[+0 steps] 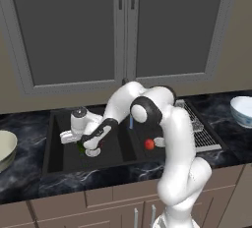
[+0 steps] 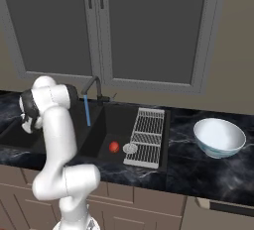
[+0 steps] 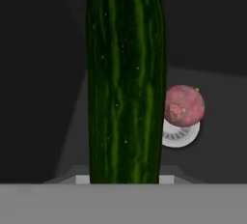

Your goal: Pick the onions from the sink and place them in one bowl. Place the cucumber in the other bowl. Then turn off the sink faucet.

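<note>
My gripper hangs low in the left basin of the black sink, shut on the dark green cucumber, which stands lengthwise right in front of the hand camera. Its green end peeks out beside the fingers. Below and beside it, the pinkish-red onion rests on a silver drain on the basin floor. The red-orange onion lies in the right basin. The cream bowl stands on the counter at the far left, and the white-bluish bowl at the right.
A blue water stream runs from the dark faucet into the sink. A wire dish rack lies over the sink's right side, with a second drain next to it. Grey cabinets hang above the dark marble counter.
</note>
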You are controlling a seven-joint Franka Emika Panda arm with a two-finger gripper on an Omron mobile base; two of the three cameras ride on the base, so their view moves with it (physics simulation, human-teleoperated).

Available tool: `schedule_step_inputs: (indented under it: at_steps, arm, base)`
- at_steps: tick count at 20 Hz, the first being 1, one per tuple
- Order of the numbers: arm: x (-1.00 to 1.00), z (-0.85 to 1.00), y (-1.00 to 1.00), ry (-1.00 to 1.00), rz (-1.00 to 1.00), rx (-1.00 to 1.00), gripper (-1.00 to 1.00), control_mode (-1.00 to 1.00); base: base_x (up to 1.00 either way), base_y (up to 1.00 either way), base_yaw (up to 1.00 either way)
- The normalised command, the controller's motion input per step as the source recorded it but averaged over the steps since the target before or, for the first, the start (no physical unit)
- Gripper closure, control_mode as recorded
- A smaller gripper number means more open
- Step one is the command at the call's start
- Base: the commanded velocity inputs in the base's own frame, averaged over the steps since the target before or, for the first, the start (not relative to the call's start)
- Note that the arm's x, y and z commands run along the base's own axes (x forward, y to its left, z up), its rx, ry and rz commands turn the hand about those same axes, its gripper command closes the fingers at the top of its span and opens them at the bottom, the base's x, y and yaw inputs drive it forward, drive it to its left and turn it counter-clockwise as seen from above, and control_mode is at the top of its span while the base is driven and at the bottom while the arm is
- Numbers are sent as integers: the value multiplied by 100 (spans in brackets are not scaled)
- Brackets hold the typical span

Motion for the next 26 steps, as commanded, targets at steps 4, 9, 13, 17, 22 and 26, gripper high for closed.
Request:
schedule_step_inputs:
  at_steps: [4, 9, 13, 17, 22, 26]
  arm:
    - [-76, 100, -52, -27, 0, 34, 100, -100]
    - [-40, 100, -6, -13, 3, 25, 100, -100]
    - [-24, 100, 0, 0, 13, 17, 100, -100]
    - [-26, 100, 6, 0, 13, 16, 100, -100]
    - [-2, 100, 28, 16, 14, 8, 100, -100]
    - [0, 100, 41, 17, 9, 0, 100, -100]
  base:
    - [0, 0, 0]
    - [0, 0, 0]
    - [0, 0, 0]
    - [0, 0, 0]
    - [0, 0, 0]
    - [0, 0, 0]
